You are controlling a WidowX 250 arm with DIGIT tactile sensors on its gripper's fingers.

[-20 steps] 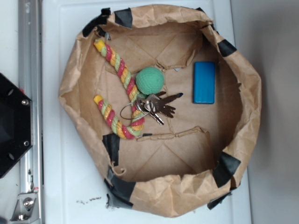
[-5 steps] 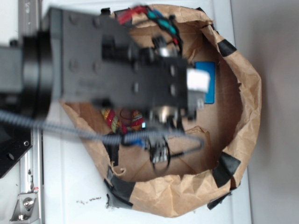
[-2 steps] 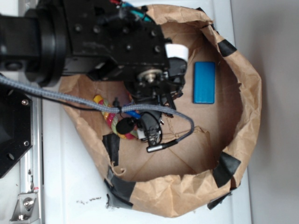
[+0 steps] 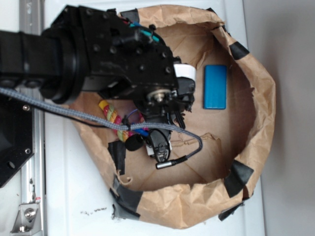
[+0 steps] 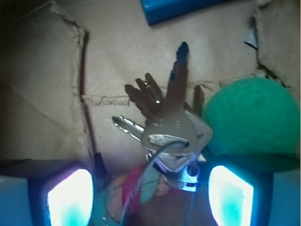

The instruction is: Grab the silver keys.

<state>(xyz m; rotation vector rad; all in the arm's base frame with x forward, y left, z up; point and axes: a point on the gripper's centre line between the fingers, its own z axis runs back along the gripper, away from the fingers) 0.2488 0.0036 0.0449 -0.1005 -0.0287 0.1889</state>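
wrist view shows the silver keys [image 5: 170, 127] fanned on the brown paper, midway between my two fingers [image 5: 70, 197], which stand spread wide and touch nothing. my gripper [image 5: 150, 197] sits low over them. the green ball [image 5: 251, 120] lies just right, the blue block [image 5: 181, 9] beyond.

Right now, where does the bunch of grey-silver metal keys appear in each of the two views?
Exterior view: only the dark key tips show, near the centre; the black robot arm covers the rest.
Wrist view: the silver keys lie at centre, left of the green ball.
Shared landmark: the blue rectangular block.
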